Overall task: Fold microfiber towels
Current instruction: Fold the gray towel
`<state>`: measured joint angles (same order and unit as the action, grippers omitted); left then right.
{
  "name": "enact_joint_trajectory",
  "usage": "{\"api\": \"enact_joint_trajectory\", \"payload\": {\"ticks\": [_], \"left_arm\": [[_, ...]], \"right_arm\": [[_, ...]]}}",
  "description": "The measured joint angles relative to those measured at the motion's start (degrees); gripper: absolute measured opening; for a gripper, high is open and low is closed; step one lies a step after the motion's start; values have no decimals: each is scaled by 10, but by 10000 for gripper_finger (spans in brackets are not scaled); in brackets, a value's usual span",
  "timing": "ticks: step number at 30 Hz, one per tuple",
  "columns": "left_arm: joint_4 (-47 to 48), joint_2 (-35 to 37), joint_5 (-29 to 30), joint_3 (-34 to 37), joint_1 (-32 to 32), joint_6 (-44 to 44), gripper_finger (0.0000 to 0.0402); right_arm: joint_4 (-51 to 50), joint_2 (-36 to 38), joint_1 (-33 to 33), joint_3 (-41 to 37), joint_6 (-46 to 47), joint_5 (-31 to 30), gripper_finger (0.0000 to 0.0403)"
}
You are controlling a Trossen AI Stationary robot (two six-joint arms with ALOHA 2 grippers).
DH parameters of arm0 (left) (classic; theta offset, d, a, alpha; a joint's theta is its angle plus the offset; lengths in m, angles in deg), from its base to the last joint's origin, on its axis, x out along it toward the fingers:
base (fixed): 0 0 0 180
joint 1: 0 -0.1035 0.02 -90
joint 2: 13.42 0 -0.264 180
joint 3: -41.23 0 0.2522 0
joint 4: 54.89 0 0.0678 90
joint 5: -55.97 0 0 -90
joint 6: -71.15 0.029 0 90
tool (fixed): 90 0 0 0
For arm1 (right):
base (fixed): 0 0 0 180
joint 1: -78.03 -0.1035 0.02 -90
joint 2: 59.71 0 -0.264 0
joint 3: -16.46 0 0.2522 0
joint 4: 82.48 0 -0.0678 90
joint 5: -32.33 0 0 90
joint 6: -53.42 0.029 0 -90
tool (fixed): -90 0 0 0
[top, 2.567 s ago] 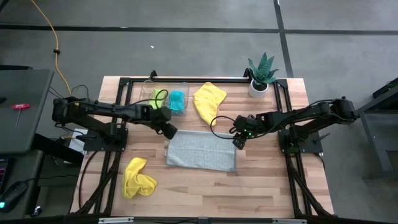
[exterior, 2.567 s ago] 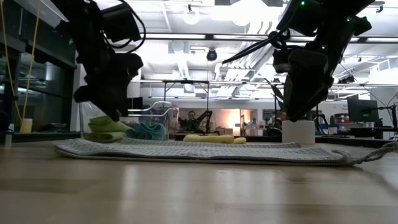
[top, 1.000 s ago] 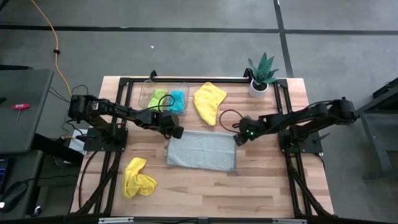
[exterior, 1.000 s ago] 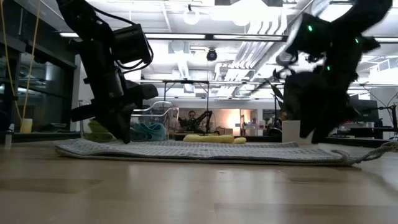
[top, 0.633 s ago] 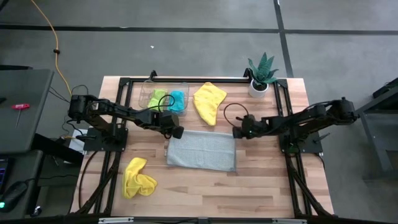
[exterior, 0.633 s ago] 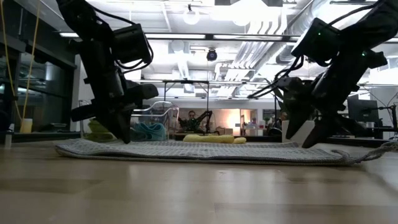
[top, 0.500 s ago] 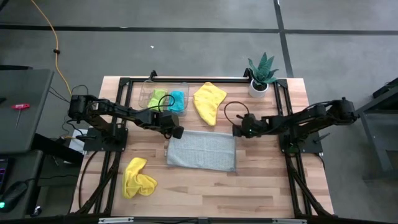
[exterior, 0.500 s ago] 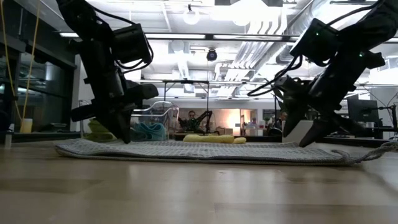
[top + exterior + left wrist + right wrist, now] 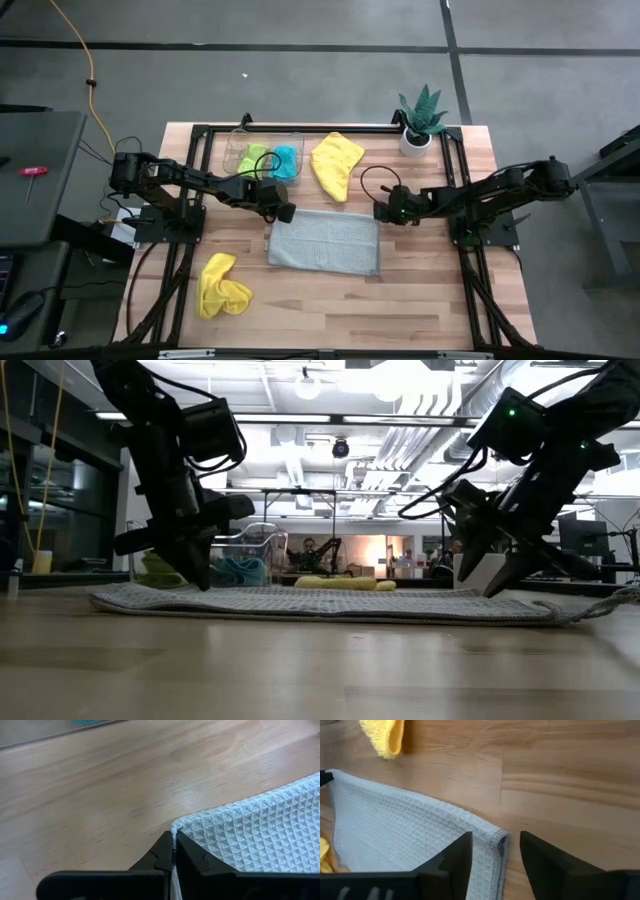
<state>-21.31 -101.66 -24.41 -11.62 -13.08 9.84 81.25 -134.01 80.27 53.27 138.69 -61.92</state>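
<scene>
A light grey waffle-weave towel [image 9: 325, 240] lies spread flat on the middle of the table. My left gripper [image 9: 284, 213] [image 9: 174, 851] is shut at the towel's far left corner; it also shows in the low view [image 9: 202, 580]. My right gripper [image 9: 380, 212] [image 9: 496, 847] is open at the towel's far right corner [image 9: 498, 839]. Its two fingers stand on either side of that corner. I cannot tell whether they touch it. My left gripper pinches the towel's far left corner [image 9: 179, 829] between its two fingertips. The fingers slant down from the table's left side. The edge looks like more than one layer. The corner stays low at the table and the rest of the towel lies flat.
A yellow towel [image 9: 336, 164] lies beyond the grey one. Another yellow towel [image 9: 222, 285] is crumpled at the near left. A clear tray [image 9: 238, 148] at the far edge holds a green and a teal towel. A potted plant [image 9: 420, 122] stands at the far right.
My right gripper has rolled about its own pointing line and tipped lower over the towel's far right corner. It now straddles that corner. The grey towel has not moved.
</scene>
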Motion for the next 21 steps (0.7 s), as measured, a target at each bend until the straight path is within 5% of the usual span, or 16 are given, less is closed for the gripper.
{"api": "enact_joint_trajectory", "payload": {"ticks": [8, 21], "left_arm": [[0, 0, 1, 0, 0, 0, 3], [0, 0, 1, 0, 0, 0, 3]], "right_arm": [[2, 0, -2, 0, 15, -5, 112], [53, -60, -4, 2, 47, -3, 107]]}}
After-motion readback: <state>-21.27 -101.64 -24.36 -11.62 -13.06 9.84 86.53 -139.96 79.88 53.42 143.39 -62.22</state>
